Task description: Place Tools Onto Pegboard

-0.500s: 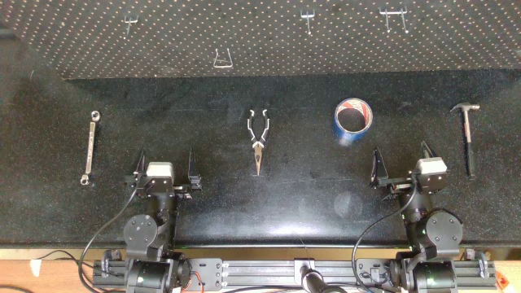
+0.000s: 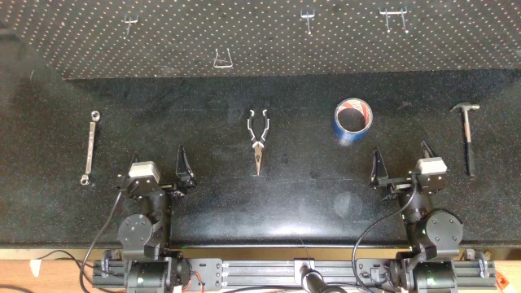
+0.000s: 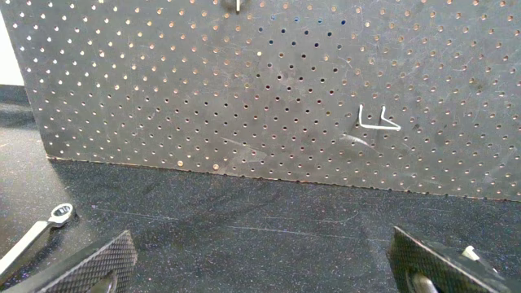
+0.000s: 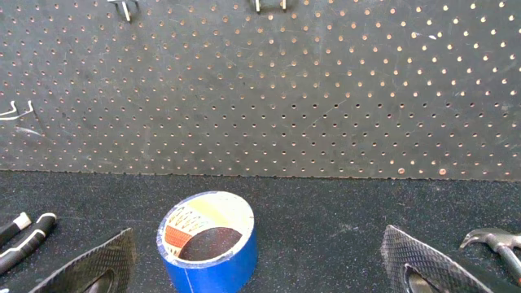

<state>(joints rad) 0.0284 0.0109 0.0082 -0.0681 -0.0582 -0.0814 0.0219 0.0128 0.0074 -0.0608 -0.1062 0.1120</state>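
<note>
Spread wide and empty at left pincer (image 2: 159, 161); spread wide at right pincer (image 2: 400, 156) too, facing tape (image 4: 212, 273) on worktop (image 2: 203, 122).

Top cam's looking down on the table (image 2: 244, 195); my wrist cams are sitting low, both facing the same pegboard (image 3: 244, 98).
</note>
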